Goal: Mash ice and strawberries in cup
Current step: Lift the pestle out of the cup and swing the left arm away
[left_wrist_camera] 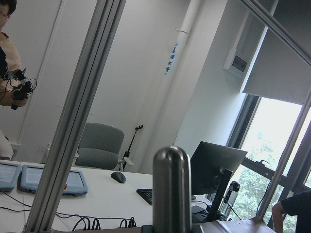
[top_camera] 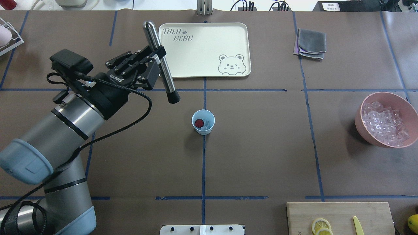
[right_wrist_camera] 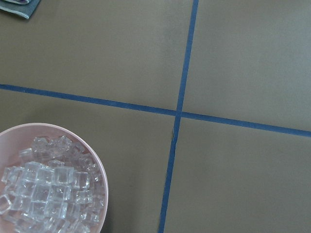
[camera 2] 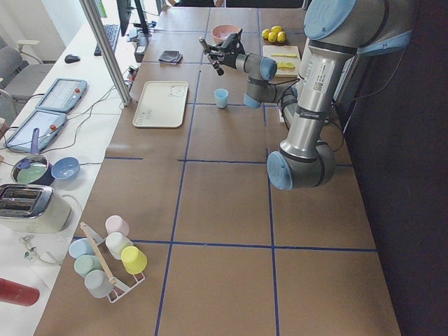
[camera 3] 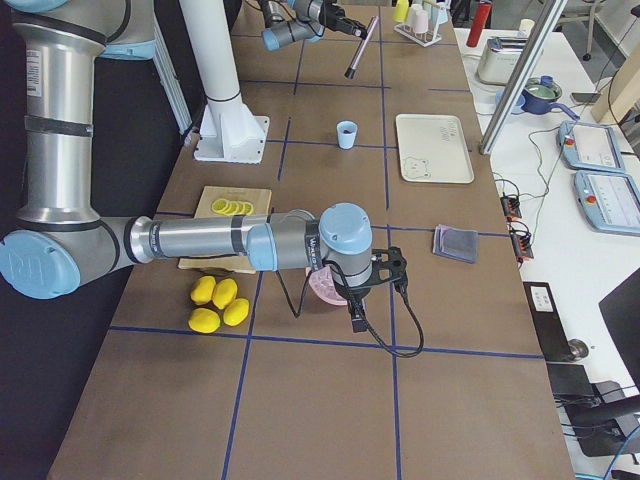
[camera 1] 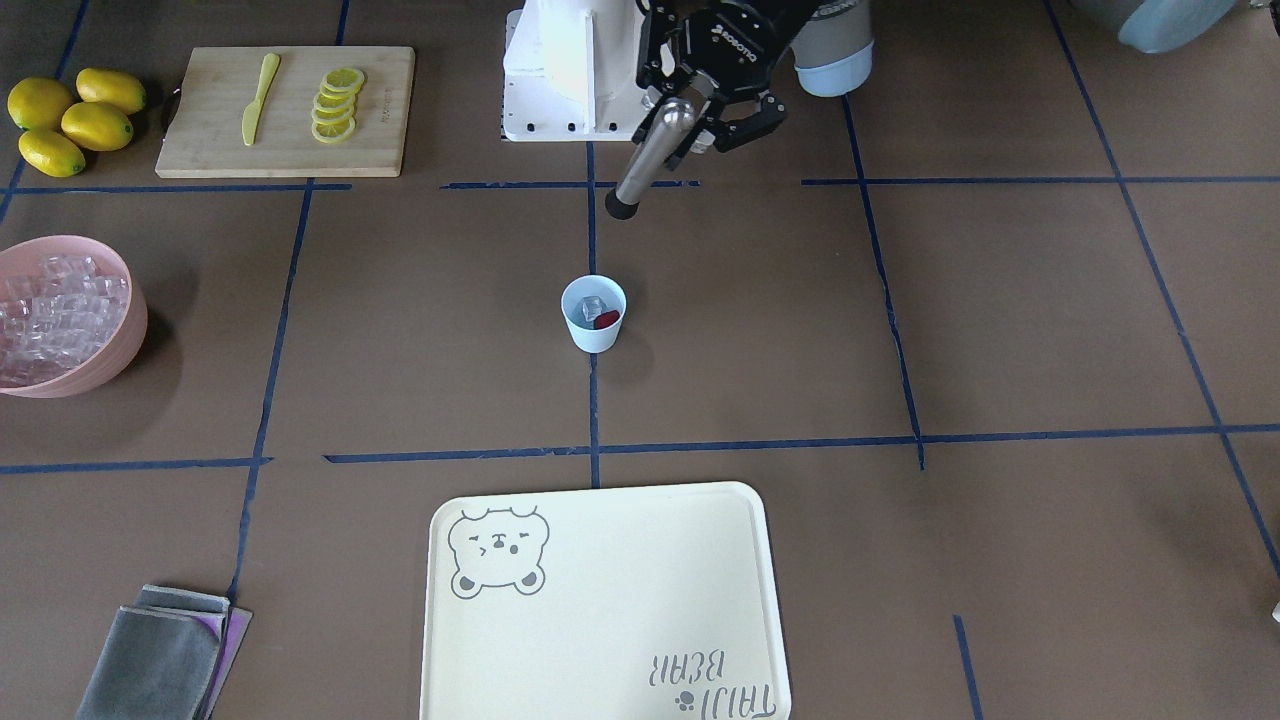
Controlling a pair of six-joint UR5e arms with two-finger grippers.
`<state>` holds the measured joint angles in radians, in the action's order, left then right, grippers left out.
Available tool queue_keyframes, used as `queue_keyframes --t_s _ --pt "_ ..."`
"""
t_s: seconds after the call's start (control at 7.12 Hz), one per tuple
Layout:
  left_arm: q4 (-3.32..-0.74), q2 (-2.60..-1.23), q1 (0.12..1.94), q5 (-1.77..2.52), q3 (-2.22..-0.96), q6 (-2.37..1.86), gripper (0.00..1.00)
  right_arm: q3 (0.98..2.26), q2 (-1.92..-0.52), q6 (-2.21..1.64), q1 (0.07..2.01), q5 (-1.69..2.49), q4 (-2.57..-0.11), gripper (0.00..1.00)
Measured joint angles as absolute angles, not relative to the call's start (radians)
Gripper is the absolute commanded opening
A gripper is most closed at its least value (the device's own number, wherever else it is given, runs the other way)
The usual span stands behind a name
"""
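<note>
One cup (camera 1: 594, 338), tray (top_camera: 202, 52) beyond, left end effector (top_camera: 160, 54) pinching steel muddler (top_camera: 165, 71), right end effector (camera 3: 385, 268) grip unclear near pink bowl (top_camera: 361, 129)

A: Kitchen, maybe?
B: No, a robotics lab. Desk (top_camera: 261, 147) papered brown, gridded with blue tape (top_camera: 203, 163), industrial arm (top_camera: 65, 117), aluminium frame post (camera 2: 105, 52), control tablets (camera 2: 63, 94) on the side bench (camera 2: 87, 143), monitor (left_wrist_camera: 216, 165) and office chair (left_wrist_camera: 99, 145) beyond.

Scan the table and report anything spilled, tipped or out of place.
Nothing stands out. The cup stands upright with the ice and the strawberry inside, no spill around it. The left end effector holds the muddler tilted in the air, apart from the cup.
</note>
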<state>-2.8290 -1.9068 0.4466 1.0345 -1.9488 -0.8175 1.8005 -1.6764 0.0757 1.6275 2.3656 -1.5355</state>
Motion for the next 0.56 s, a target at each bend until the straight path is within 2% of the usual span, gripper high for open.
queue_keyframes --t_s 0.56 --pt "-2.796 -1.68 0.556 1.226 -1.957 -1.03 0.0 1.809 -1.675 0.074 1.628 2.366 -1.536 0.99"
